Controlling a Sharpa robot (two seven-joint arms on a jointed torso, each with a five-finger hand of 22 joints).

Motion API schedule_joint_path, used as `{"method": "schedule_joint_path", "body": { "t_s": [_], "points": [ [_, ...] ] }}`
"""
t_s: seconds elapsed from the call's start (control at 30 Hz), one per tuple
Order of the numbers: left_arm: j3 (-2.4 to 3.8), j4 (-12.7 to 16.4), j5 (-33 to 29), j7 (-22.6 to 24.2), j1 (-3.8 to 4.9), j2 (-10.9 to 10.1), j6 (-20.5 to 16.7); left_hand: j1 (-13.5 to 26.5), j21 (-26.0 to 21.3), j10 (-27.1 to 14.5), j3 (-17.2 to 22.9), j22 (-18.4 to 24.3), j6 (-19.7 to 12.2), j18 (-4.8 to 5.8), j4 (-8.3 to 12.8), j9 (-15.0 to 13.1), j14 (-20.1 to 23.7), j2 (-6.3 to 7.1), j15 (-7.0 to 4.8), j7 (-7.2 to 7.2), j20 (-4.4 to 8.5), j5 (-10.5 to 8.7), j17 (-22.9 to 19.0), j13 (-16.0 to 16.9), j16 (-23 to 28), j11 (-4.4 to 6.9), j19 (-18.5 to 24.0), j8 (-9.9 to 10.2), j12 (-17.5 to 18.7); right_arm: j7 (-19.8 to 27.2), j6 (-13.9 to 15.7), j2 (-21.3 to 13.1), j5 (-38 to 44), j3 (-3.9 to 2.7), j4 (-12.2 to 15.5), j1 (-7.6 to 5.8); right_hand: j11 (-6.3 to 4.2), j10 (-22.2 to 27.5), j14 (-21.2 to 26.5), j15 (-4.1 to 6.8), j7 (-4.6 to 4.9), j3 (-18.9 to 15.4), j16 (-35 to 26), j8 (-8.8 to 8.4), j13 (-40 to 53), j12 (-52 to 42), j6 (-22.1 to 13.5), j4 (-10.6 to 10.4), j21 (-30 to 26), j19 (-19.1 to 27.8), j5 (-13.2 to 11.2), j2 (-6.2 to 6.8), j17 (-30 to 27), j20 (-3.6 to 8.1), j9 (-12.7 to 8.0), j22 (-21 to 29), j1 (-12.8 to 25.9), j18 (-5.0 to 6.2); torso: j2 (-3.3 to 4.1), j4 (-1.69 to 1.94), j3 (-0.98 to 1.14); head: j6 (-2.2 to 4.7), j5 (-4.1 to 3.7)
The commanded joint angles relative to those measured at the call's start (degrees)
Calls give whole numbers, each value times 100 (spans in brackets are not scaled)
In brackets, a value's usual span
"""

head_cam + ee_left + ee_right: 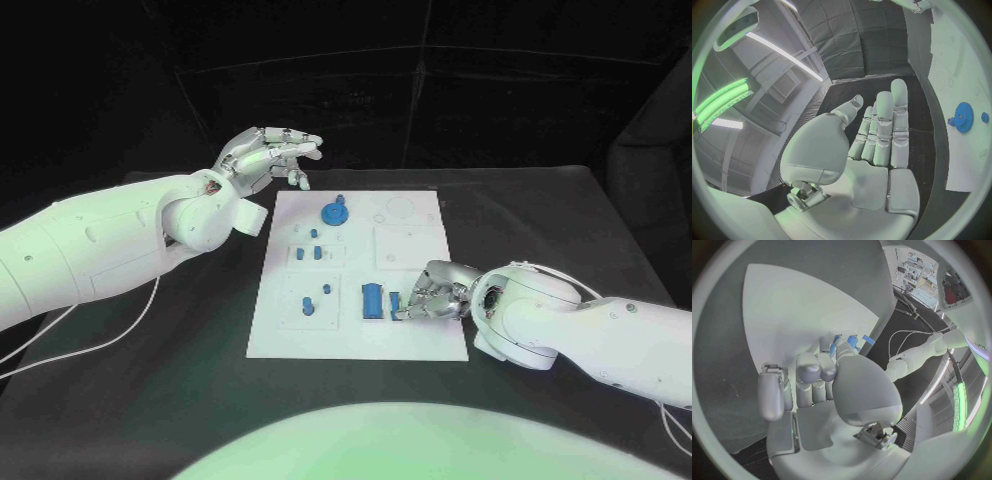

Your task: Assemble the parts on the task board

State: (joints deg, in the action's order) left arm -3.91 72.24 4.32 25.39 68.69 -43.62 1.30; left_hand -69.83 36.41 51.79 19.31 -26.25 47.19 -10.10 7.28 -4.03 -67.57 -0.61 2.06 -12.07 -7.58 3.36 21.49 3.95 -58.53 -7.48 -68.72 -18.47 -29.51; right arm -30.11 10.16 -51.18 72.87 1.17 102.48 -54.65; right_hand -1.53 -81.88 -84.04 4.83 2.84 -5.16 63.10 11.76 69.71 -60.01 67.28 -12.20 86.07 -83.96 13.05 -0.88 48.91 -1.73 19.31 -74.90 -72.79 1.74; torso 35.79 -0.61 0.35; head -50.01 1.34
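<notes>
So the part you're working on is that blue block [394, 303] near the lower middle of the task board [411, 340], just right of the taller blue piece [372, 301]. Your right hand [433, 297] has its fingers curled down right on it, and it looks like a pinch on the block, though the fingertips hide the actual contact.

Biggest risk I'd guess: the block is touching or nearly touching its neighbour, so if you tilt or drag while lifting, you could knock that taller piece over or jam the block crooked in its slot. A shallow pinch could also let it slip and skitter across the white plate.

Further out, there are small blue pieces [309, 301] left of that, and the blue gear [336, 211] toward the top of the board. Your left hand [271, 155] hangs over the black counter [577, 220] at upper left, fingers apart and holding nothing, so it's not in the way.
</notes>
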Motion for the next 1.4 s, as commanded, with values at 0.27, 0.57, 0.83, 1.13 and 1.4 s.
{"method": "schedule_joint_path", "body": {
  "t_s": [0.27,0.57,0.83,1.13,1.4],
  "points": [
    [4,-10,-23,18,8,14,76,-49,-35,-32,5,5,-38,-34,27,9,35,-12,15,11,-11,-5,-9,-7,-32,4,-41,-28,-19,-7,-76,69,-11,0,-86,-6,5,-11,-38,14,-7,-90,-29,36,15,8,-35,34,-2,-175,23,-22,7,7,19,-981,-6,-19,-3,-8,1,1,3],
    [3,-11,-23,15,8,13,77,-49,-35,-32,5,5,-38,-34,27,9,35,-12,15,11,-11,-5,-9,-7,-32,4,-41,-28,-19,123,18,11,-105,0,-41,-6,11,6,-37,12,4,-153,-30,26,-3,47,-66,94,-32,-143,-26,25,7,6,27,-943,-54,-8,-8,-15,4,1,-17],
    [-12,-39,-23,33,8,13,61,-53,-39,-42,1,8,-49,-34,32,10,43,-11,18,8,-13,-6,-14,-8,-34,0,-37,-35,-23,1336,419,-268,-1251,-5,3,-66,182,528,-33,-112,212,-345,-37,-244,-740,1230,-582,115,-583,422,156,57,-5,-86,-57,-258,-53,181,-36,-18,5,60,-82],
    [-97,-192,-144,167,-13,98,83,84,-220,-36,-153,112,-6,-34,-46,-2,315,10,40,47,-46,-7,-141,-11,164,12,181,-149,-79,3799,838,-184,-4130,-8,-1034,-569,424,1750,4,-330,486,-82,-37,-448,-2824,3801,-1083,573,-3854,2710,161,-223,-26,-302,-185,3055,-965,869,-239,-62,-31,216,-134],
    [-122,-758,-460,338,-56,416,74,115,-1424,248,-201,861,292,-14,-112,42,1089,-54,280,64,-286,-26,-1127,-48,2463,-8,1328,-45,543,4892,617,548,-5498,-13,-2636,-754,782,2018,1721,-724,720,180,-2099,-804,-4943,5272,-1215,677,-5941,3529,-144,-251,-2141,-737,-637,4455,-1160,846,-496,-119,-90,477,-115]
  ]
}}
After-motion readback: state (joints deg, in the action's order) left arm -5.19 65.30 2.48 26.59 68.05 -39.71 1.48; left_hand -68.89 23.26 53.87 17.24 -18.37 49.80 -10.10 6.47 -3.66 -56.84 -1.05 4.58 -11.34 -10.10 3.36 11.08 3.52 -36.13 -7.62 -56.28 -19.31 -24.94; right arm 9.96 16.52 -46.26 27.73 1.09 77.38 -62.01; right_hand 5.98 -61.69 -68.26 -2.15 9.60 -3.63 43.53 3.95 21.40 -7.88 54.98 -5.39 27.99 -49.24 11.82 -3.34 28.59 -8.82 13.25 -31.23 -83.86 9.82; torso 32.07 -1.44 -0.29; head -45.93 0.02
